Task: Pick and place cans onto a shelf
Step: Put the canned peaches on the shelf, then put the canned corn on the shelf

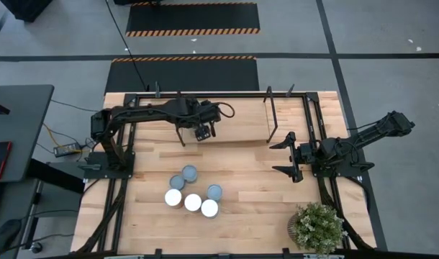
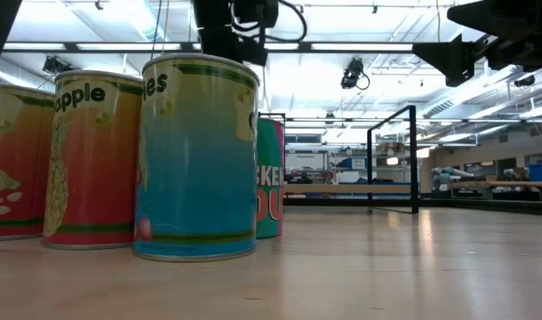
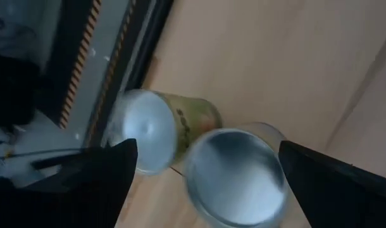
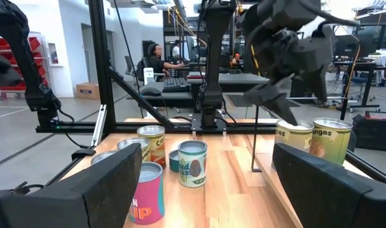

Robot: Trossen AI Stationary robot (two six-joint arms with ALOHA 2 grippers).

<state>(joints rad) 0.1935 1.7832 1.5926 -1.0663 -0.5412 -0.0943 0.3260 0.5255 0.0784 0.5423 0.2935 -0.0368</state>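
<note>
Two cans stand upright side by side on the shelf (image 4: 307, 166), one with a yellow-green label (image 3: 142, 130) and one nearer (image 3: 234, 174); the right wrist view shows both (image 4: 295, 136) (image 4: 332, 139). My left gripper (image 3: 209, 164) hangs open just above them, fingers apart and touching neither; from above it (image 1: 203, 133) hides them. Several more cans (image 1: 193, 193) stand grouped on the tabletop near the front, large in the low view (image 2: 195, 160). My right gripper (image 1: 286, 156) waits open at the table's right, level, with nothing between its fingers (image 4: 205, 183).
The shelf's thin black uprights (image 1: 270, 115) (image 2: 415, 160) rise at the far middle of the table. A potted plant (image 1: 318, 226) stands at the near right corner. Bare wood (image 1: 263, 194) lies between the can group and the right arm.
</note>
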